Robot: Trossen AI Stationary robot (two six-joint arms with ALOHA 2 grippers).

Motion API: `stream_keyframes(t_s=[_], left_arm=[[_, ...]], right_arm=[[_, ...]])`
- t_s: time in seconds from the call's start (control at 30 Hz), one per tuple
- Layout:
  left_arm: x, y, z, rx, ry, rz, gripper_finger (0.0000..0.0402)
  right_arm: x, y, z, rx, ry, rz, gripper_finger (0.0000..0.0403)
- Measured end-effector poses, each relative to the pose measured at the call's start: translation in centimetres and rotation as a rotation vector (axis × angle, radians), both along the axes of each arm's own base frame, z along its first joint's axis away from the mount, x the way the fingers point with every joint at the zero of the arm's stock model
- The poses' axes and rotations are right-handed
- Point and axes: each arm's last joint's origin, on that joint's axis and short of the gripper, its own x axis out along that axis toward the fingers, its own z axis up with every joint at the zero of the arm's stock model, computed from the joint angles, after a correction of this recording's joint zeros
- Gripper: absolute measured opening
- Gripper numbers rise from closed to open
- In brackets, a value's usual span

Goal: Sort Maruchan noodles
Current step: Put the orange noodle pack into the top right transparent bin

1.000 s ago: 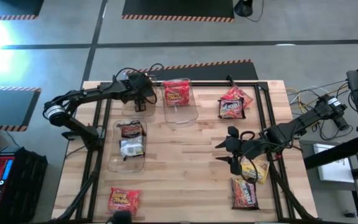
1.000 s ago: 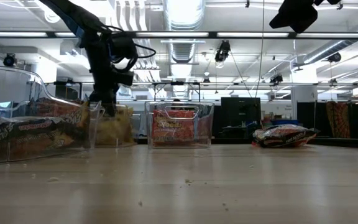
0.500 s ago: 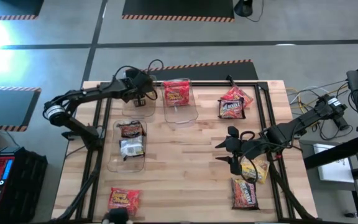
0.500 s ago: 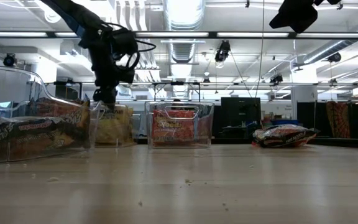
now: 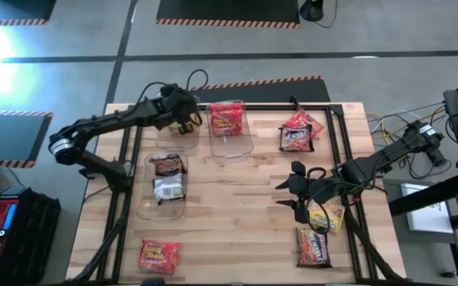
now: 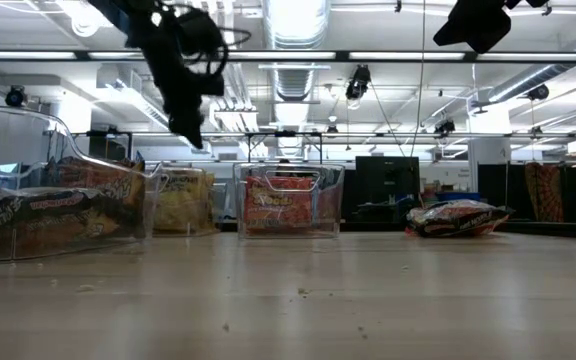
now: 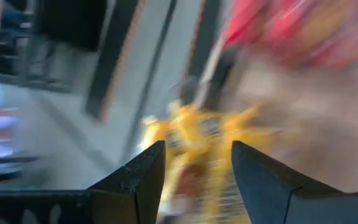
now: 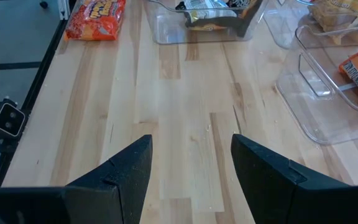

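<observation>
the sorting looks roughly half done, judged from how the maruchan noodles lie. three clear bins sit on the left half of the table (image 5: 237,187): the far-left bin (image 5: 175,135) holds a yellow packet (image 6: 183,205), the far-middle bin (image 5: 230,141) holds a red-orange packet (image 5: 226,117), and the near bin (image 5: 164,199) holds a dark brown-red packet (image 5: 168,166) with a silvery-backed one (image 5: 168,189) beside it.

left to sort, it seems: a red-orange packet (image 5: 159,255) loose at the near-left corner, a small heap of red and dark packets (image 5: 298,132) at the far right, and a yellow packet (image 5: 325,217) and a dark red one (image 5: 312,247) at the near right.

the left gripper (image 5: 188,121) hangs above the far-left bin, its fingers apart and holding nothing (the yellow packet shows past them in the wrist view). the right gripper (image 5: 299,191) waits over bare wood near the table's middle, fingers spread wide and empty.

the packets are flat, crinkly plastic pillows with glossy print, likely to slide and rustle under a pinch. the bins are thin, clear, rigid plastic with rounded corners and low walls. the table is pale butcher-block wood in long strips, with a black frame.
</observation>
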Motion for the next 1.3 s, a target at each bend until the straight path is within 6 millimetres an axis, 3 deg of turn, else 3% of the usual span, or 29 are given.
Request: stream_keyframes(t_s=[0.17, 0.33, 0.57, 0.73, 0.97, 1.3], left_arm=[[-0.4, -5.7, 1.7, -0.297, -0.298, -0.072, 0.0167], [-0.2, -13.0, 2.8, -0.527, -0.505, -0.232, 0.0167], [0.0, -25.6, 1.6, -0.679, -0.637, -0.428, 0.0167], [-1.5, -32.8, -0.3, -0.685, -0.642, -0.385, 0.0167], [-3.7, -39.1, -2.2, -0.835, -0.503, -0.162, 0.0167], [-3.4, -44.0, -5.7, -0.906, -0.005, 0.182, 0.0167]], right_arm=[[0.0, 0.0, 0.0, 0.000, 0.000, 0.000, 0.0209], [0.0, 0.0, 0.0, 0.000, -0.001, 0.000, 0.0209], [0.0, 0.0, 0.0, 0.000, -0.001, 0.000, 0.0209], [0.0, 0.0, 0.0, 0.000, 0.000, 0.000, 0.0209], [0.0, 0.0, 0.0, 0.000, 0.000, 0.000, 0.0209], [0.0, 0.0, 0.0, 0.000, -0.001, 0.000, 0.0209]])
